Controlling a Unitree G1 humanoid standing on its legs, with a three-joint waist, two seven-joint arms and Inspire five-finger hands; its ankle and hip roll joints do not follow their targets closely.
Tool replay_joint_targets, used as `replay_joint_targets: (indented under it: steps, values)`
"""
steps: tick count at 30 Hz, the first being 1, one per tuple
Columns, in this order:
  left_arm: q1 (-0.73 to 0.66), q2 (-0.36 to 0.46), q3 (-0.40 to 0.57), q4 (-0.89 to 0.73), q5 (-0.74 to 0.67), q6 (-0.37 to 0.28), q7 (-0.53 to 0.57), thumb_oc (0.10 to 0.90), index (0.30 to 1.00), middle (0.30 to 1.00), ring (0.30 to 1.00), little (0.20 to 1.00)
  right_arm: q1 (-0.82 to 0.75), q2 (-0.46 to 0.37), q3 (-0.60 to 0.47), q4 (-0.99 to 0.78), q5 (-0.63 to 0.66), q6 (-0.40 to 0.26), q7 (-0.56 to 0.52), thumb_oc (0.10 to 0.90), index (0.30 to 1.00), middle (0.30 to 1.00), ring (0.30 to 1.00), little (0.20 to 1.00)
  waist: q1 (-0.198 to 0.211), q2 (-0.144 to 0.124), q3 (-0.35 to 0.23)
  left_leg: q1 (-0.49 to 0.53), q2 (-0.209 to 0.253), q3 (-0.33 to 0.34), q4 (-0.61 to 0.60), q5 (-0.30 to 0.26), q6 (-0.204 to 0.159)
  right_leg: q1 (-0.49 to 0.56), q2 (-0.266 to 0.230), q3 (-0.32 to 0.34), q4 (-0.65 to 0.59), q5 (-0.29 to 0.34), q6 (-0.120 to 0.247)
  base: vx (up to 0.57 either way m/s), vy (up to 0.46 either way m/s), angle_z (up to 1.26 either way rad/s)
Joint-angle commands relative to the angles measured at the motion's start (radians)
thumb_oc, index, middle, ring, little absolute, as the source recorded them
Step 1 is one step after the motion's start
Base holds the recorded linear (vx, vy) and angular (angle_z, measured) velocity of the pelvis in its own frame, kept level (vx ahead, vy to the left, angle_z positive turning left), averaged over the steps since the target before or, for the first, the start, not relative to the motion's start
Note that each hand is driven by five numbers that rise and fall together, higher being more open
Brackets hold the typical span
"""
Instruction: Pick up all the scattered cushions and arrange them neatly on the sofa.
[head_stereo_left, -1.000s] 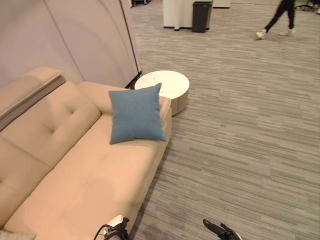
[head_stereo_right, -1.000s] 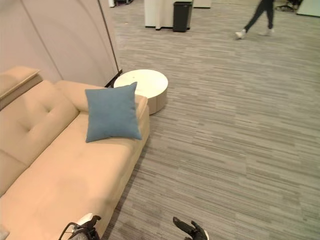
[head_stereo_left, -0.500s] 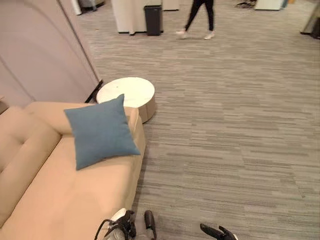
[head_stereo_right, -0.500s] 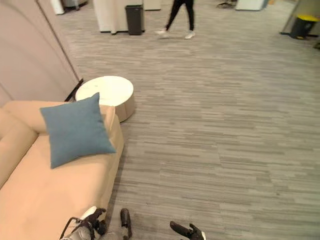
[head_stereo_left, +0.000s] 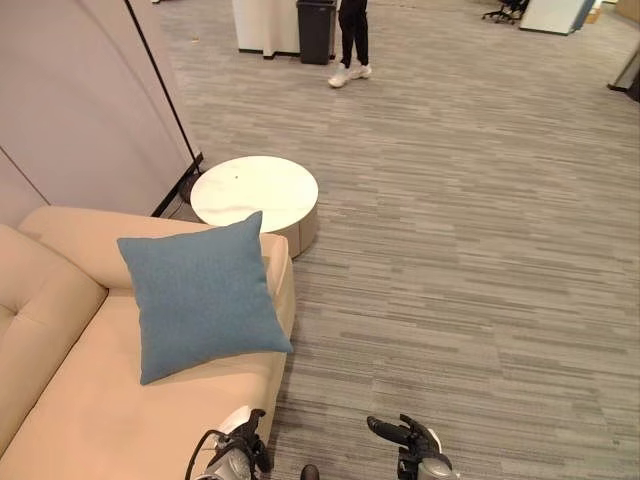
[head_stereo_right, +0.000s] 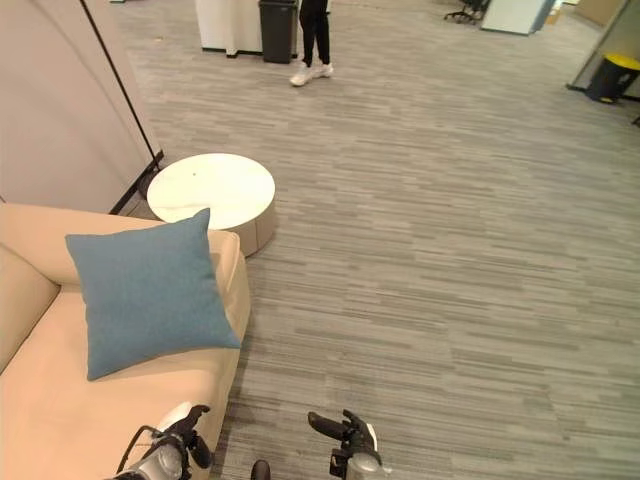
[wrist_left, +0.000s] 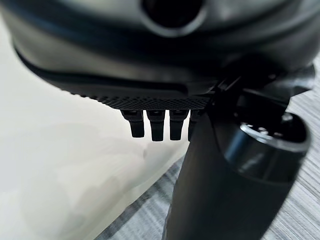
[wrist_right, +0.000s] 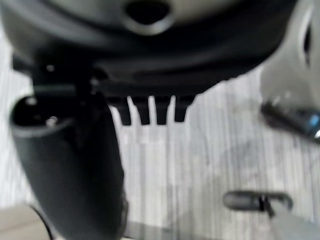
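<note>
A blue cushion stands tilted on the beige sofa, leaning against its far armrest. My left hand hangs low at the sofa's front edge. In the left wrist view its fingers are straight and hold nothing, with pale sofa fabric past them. My right hand hovers over the carpet to the right of the sofa. In its own wrist view the right hand is open with mostly grey floor beyond the fingers.
A low round white table stands on the carpet just past the sofa's armrest, by a grey partition wall. Far off, a person's legs stand beside a black bin. Grey carpet stretches to the right.
The camera has swung, so the whole scene has shifted. The person has walked from the far right to the bin. My right hand shows higher in the picture.
</note>
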Motion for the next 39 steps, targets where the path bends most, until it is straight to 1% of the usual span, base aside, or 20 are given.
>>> replay_joint_targets:
  steps: [1,4,5,6,8,12,14,17,18,19,20,22,24,25,29,30,32,33,36,39]
  values:
    - [-0.072,-0.052,-0.013,0.063,0.059,-0.011,0.022,0.8,0.9,0.9,0.9,0.9,-0.025,-0.028,-0.043,0.007,-0.008,-0.032,-0.034,0.8,0.9,0.9,0.9,0.9,-0.023,0.036,0.018,-0.046,0.035,0.018,0.099,-0.157,-0.075,0.011,0.025,0.126,-0.25,0.136,-0.017,0.22,-0.134,0.39]
    - [-0.052,-0.058,-0.016,0.082,0.08,-0.008,0.021,0.8,0.9,0.9,0.9,0.9,-0.023,-0.033,-0.071,-0.005,0.036,-0.037,-0.045,0.8,0.9,0.9,0.9,0.9,-0.079,0.035,0.017,0.003,0.038,-0.044,0.087,-0.181,-0.092,-0.049,0.043,0.34,-0.426,0.236,0.014,0.32,-0.161,0.44]
    - [-0.052,-0.058,-0.016,0.082,0.08,-0.008,0.021,0.8,0.9,0.9,0.9,0.9,-0.023,-0.033,-0.071,-0.005,0.036,-0.037,-0.045,0.8,0.9,0.9,0.9,0.9,-0.079,0.035,0.016,0.002,0.038,-0.044,0.087,-0.181,-0.092,-0.049,0.043,0.34,-0.427,0.236,0.014,0.37,-0.193,0.62]
    - [-0.039,-0.06,-0.018,0.095,0.088,-0.006,0.019,0.8,0.9,0.9,0.9,0.9,-0.022,-0.036,-0.08,-0.023,0.067,-0.048,-0.053,0.8,0.9,0.9,0.9,0.9,-0.11,0.029,0.013,0.043,0.037,-0.1,0.072,-0.196,-0.098,-0.089,0.08,0.467,-0.469,0.276,0.029,0.36,-0.215,0.67]
    - [-0.032,-0.06,-0.015,0.105,0.075,-0.006,0.026,0.8,0.9,0.9,0.9,0.9,-0.034,-0.042,-0.093,-0.048,0.086,-0.063,-0.068,0.8,0.9,0.9,0.9,0.9,-0.125,0.016,0.015,0.073,0.037,-0.169,0.08,-0.226,-0.107,-0.075,0.113,0.524,-0.461,0.257,0.031,0.39,-0.274,0.85]
    - [0.004,-0.043,0.044,0.121,0.009,-0.017,0.04,0.8,0.9,0.9,0.9,0.9,-0.062,-0.07,-0.139,-0.108,0.137,-0.095,-0.088,0.8,0.9,0.9,0.9,0.9,-0.122,-0.003,-0.01,0.078,0.082,-0.229,0.182,-0.256,-0.151,-0.016,0.16,0.464,-0.426,0.206,-0.007,0.35,-0.312,1.6]
    - [0.034,-0.034,0.076,0.105,-0.044,-0.048,0.023,0.8,0.9,0.9,0.9,0.9,-0.088,-0.094,-0.145,-0.154,0.13,-0.114,-0.094,0.8,0.9,0.9,0.9,0.9,-0.097,-0.014,-0.01,-0.012,0.105,-0.233,0.36,-0.161,-0.193,0.041,0.184,0.404,-0.441,0.188,-0.06,0.18,-0.285,0.75]
    - [0.038,-0.016,0.089,0.058,-0.076,-0.062,0.021,0.8,0.9,0.9,0.9,0.9,-0.118,-0.13,-0.149,-0.22,0.134,-0.133,-0.112,0.8,0.9,0.9,0.9,0.9,-0.078,-0.045,0.014,-0.178,0.148,-0.113,0.579,-0.084,-0.196,0.088,0.179,0.334,-0.461,0.179,-0.094,0.03,-0.267,0.81]
    - [0.039,-0.011,0.111,0.026,-0.108,-0.063,0.009,0.8,0.9,0.9,0.9,0.9,-0.166,-0.158,-0.161,-0.278,0.145,-0.145,-0.143,0.8,0.9,0.9,0.9,0.9,-0.062,-0.072,0.025,-0.239,0.237,0.072,0.656,-0.126,-0.174,0.134,0.191,0.26,-0.49,0.149,-0.114,0.2,-0.394,0.96]
    - [0.035,-0.002,0.175,0.002,-0.158,-0.059,-0.014,0.8,0.9,0.9,0.9,0.9,-0.131,-0.292,-0.23,-0.302,0.209,-0.122,-0.045,0.8,0.9,0.9,0.9,0.9,-0.082,-0.087,0.002,-0.227,0.288,0.25,0.571,-0.194,-0.166,0.188,0.215,0.191,-0.53,0.106,-0.106,0.21,-0.39,1.04]
    - [0.037,-0.006,0.173,0.0,-0.158,-0.058,-0.014,0.8,0.9,0.9,0.9,0.9,-0.131,-0.299,-0.231,-0.297,0.214,-0.122,-0.037,0.8,0.9,0.9,0.9,0.9,-0.078,-0.084,0.004,-0.223,0.287,0.253,0.569,-0.196,-0.164,0.19,0.214,0.193,-0.531,0.107,-0.105,0.27,-0.173,1.54]
    - [0.083,0.0,0.26,-0.023,-0.189,-0.061,-0.031,0.8,0.9,0.9,0.9,0.9,-0.062,-0.313,-0.23,-0.558,0.162,-0.185,-0.005,0.8,0.9,0.9,0.9,0.9,-0.108,-0.077,-0.037,-0.251,0.225,0.495,0.364,-0.16,-0.143,0.221,0.242,0.113,-0.556,0.069,-0.09,0.2,0.006,1.37]
    - [0.085,0.001,0.259,-0.024,-0.188,-0.061,-0.031,0.8,0.9,0.9,0.9,0.9,-0.058,-0.312,-0.231,-0.563,0.16,-0.183,-0.008,0.8,0.9,0.9,0.9,0.9,-0.107,-0.079,-0.041,-0.25,0.221,0.498,0.355,-0.153,-0.142,0.218,0.24,0.114,-0.556,0.071,-0.09,0.14,0.031,1.26]
    - [0.108,0.002,0.33,0.0,-0.214,-0.042,-0.034,0.8,0.9,0.9,0.9,0.9,-0.084,-0.367,-0.25,-0.702,0.109,-0.186,-0.034,0.8,0.9,0.9,0.9,0.9,-0.115,-0.071,-0.056,-0.232,0.234,0.609,0.249,-0.108,-0.144,0.233,0.263,0.08,-0.55,0.063,-0.084,0.17,0.031,1.04]
    - [0.138,0.019,0.41,0.041,-0.266,-0.021,-0.026,0.8,0.9,0.9,0.9,0.9,-0.048,-0.321,-0.192,-0.901,0.037,-0.115,-0.059,0.8,0.9,0.9,0.9,0.9,-0.081,-0.078,-0.081,-0.131,0.106,0.48,0.084,-0.109,-0.092,0.22,0.187,0.05,-0.323,0.138,0.0,0.48,0.311,0.46]
    - [0.151,0.026,0.46,0.035,-0.324,0.004,-0.03,0.8,0.9,0.9,0.9,0.9,-0.062,-0.275,-0.15,-1.026,-0.085,-0.042,-0.145,0.8,0.9,0.9,0.9,0.9,-0.091,-0.065,-0.079,-0.071,0.078,0.466,0.041,-0.128,-0.047,0.19,0.1,0.038,-0.095,0.252,0.067,0.21,0.221,0.3]
    - [0.158,0.032,0.476,0.029,-0.347,0.01,-0.028,0.8,0.9,0.9,0.9,0.9,-0.065,-0.251,-0.138,-1.099,-0.121,0.0,-0.164,0.8,0.9,0.9,0.9,0.9,-0.1,-0.061,-0.073,-0.047,0.061,0.44,0.026,-0.136,-0.027,0.163,0.059,0.06,0.029,0.271,0.078,0.22,0.211,0.6]
    - [0.154,0.039,0.495,0.017,-0.367,0.002,-0.022,0.8,0.9,0.9,0.9,0.9,0.029,-0.235,-0.127,-1.106,-0.191,-0.042,-0.128,0.8,0.9,0.9,0.9,0.9,-0.123,-0.05,-0.061,-0.014,0.062,0.42,0.002,-0.137,-0.022,0.103,0.049,0.106,0.136,0.276,0.076,0.15,0.127,0.72]
    - [0.145,0.031,0.49,0.01,-0.378,-0.016,-0.008,0.8,0.9,0.9,0.9,0.9,0.037,-0.221,-0.125,-1.126,-0.235,-0.051,-0.111,0.8,0.9,0.9,0.9,0.9,-0.146,-0.046,-0.05,0.03,0.064,0.351,-0.013,-0.15,-0.028,0.041,0.031,0.139,0.149,0.251,0.061,0.22,-0.027,1.21]
    - [0.131,0.048,0.445,-0.002,-0.37,-0.048,-0.046,0.8,0.9,0.9,0.9,0.9,-0.092,-0.307,-0.159,-0.914,-0.262,-0.057,-0.057,0.8,0.9,0.9,0.9,0.9,-0.12,-0.06,-0.048,0.037,0.085,0.196,-0.01,-0.143,-0.075,0.044,0.028,0.163,-0.179,0.203,0.014,0.22,-0.305,1.42]
